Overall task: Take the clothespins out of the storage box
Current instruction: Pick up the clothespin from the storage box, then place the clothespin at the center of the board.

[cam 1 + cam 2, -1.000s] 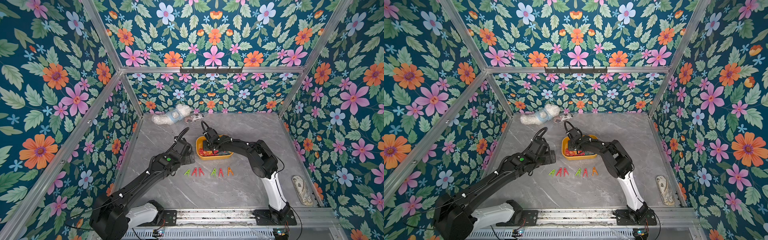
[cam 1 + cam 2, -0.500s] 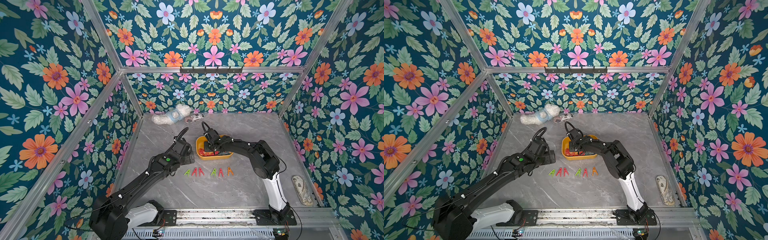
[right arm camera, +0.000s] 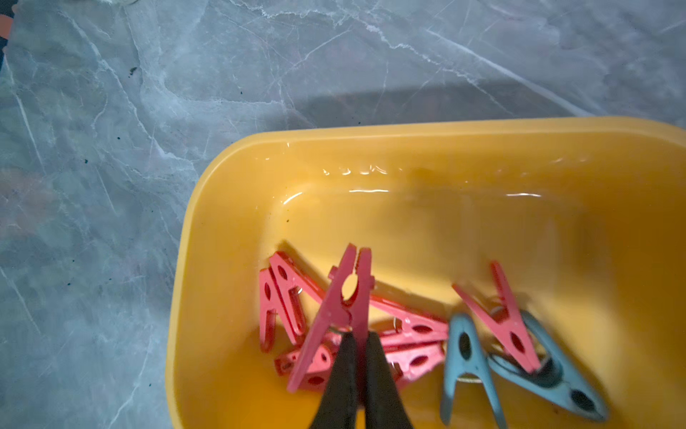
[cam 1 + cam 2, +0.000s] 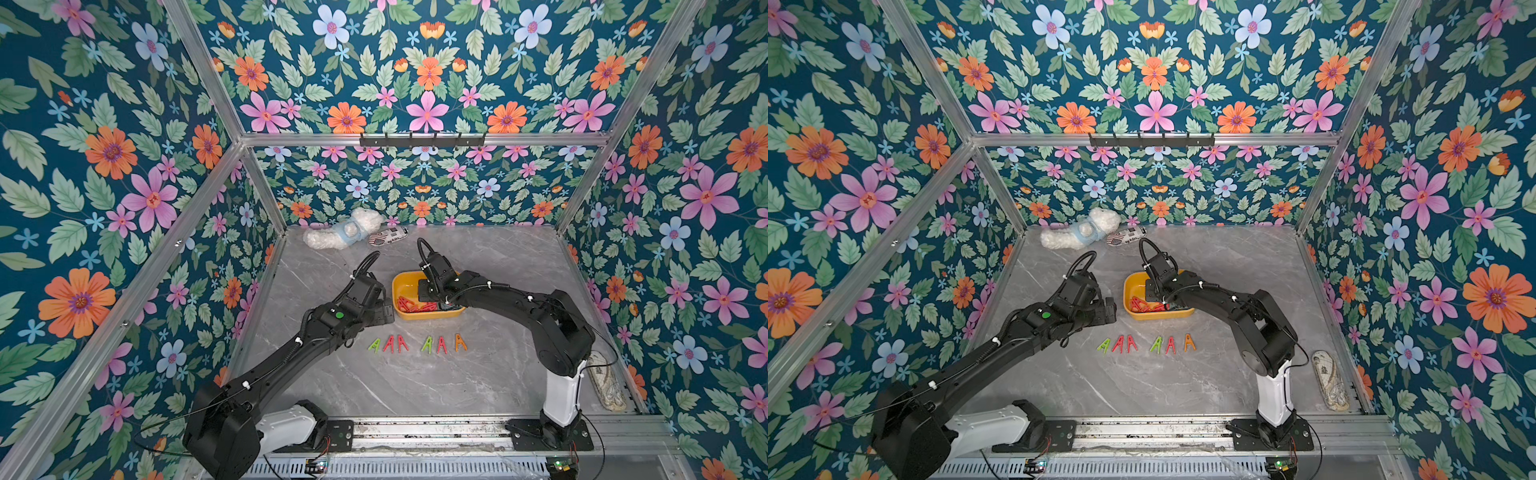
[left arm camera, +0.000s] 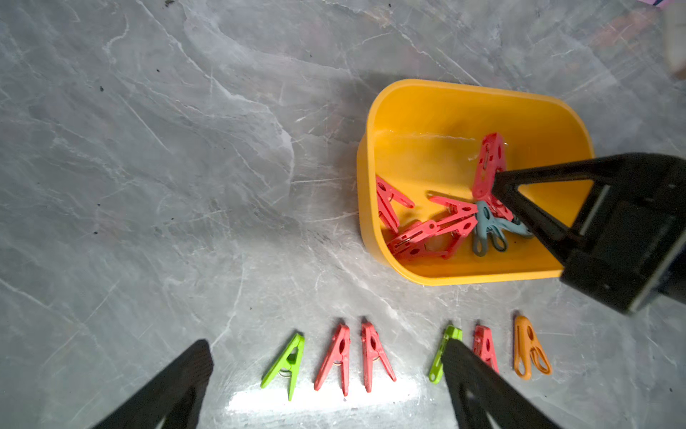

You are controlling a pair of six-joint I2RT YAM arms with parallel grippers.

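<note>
The yellow storage box (image 4: 428, 316) (image 4: 1158, 314) stands mid-table with several red clothespins and two blue ones (image 3: 464, 353) inside. Inside the box, my right gripper (image 3: 359, 336) (image 4: 432, 296) is shut on one leg of a red clothespin (image 3: 345, 293) (image 5: 488, 163), which is lifted clear of the pile. Several clothespins (image 4: 415, 344) (image 5: 371, 353), green, red and orange, lie in a row on the table in front of the box. My left gripper (image 5: 326, 345) (image 4: 384, 309) hangs open just left of the box, above the row's left end, holding nothing.
A white plush toy (image 4: 345, 235) and a striped pouch (image 4: 388, 237) lie at the back wall. A patterned slipper (image 4: 606, 384) lies along the right wall. Floral walls and an aluminium frame enclose the grey marble table (image 4: 415, 386).
My right gripper has closed its jaws on the red clothespin inside the box. The left arm has moved slightly towards the box.
</note>
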